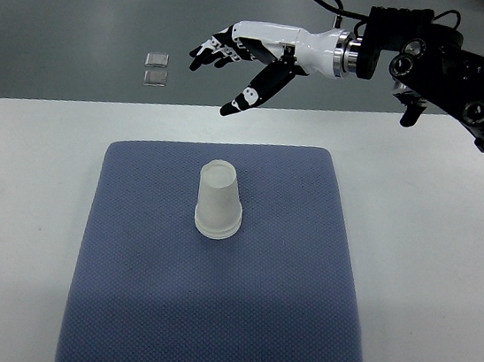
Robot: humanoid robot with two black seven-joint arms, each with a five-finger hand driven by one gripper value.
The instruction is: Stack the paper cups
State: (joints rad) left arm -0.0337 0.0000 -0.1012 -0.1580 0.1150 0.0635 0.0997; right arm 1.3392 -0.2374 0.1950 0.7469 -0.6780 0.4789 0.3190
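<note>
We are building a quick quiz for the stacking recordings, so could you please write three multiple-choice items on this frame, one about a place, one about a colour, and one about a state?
1. Where does the paper cup stack stand?
A. On the blue mat
B. On the bare white table
C. In the robot's hand

2. What colour is the mat?
A. Red
B. Greyish blue
C. Yellow

3. What is the state of the right hand?
A. Shut on a cup
B. Curled into an empty fist
C. Open, holding nothing

Answers:
1. A, since the upside-down stack rests near the middle of the mat, which lies on the table.
2. B, since the padded mat is plainly greyish blue against the white table.
3. C, since the fingers are spread and the hand hangs over the far table edge, apart from the stack.
</note>
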